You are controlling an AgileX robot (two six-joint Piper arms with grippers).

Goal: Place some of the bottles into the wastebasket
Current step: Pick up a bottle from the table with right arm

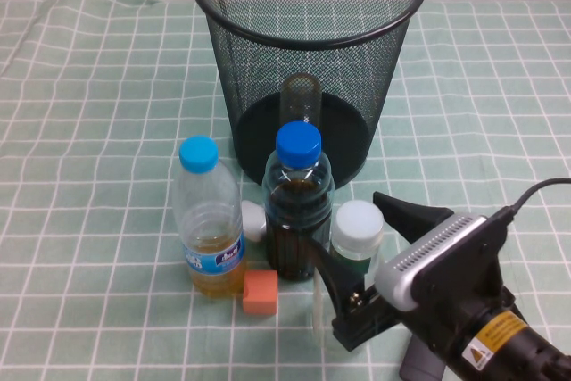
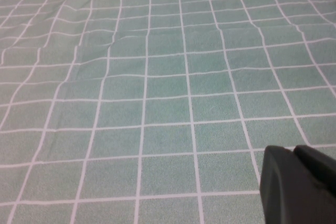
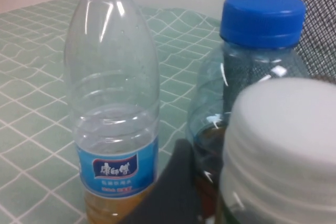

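Observation:
The black wire-mesh wastebasket (image 1: 308,6) stands at the back centre, and its mesh shows in the right wrist view (image 3: 315,3). A small brownish bottle (image 1: 301,95) shows through the mesh, inside it. The clear bottle with a white cap (image 1: 358,223) and green neck label stands in front of the basket; its cap fills the lower right corner of the right wrist view (image 3: 278,145). My right gripper (image 1: 364,243) is open, one finger on each side of this bottle. My left gripper (image 2: 294,153) is out of the high view, shut and empty over bare cloth.
A dark bottle with a blue cap (image 1: 299,211) (image 3: 257,51) stands just left of the white-capped bottle. A light-blue-capped bottle of yellowish liquid (image 1: 211,229) (image 3: 113,103) is further left. An orange cube (image 1: 260,293) and a small white cap (image 1: 253,219) lie between them. A green checked cloth (image 1: 89,131) covers the table.

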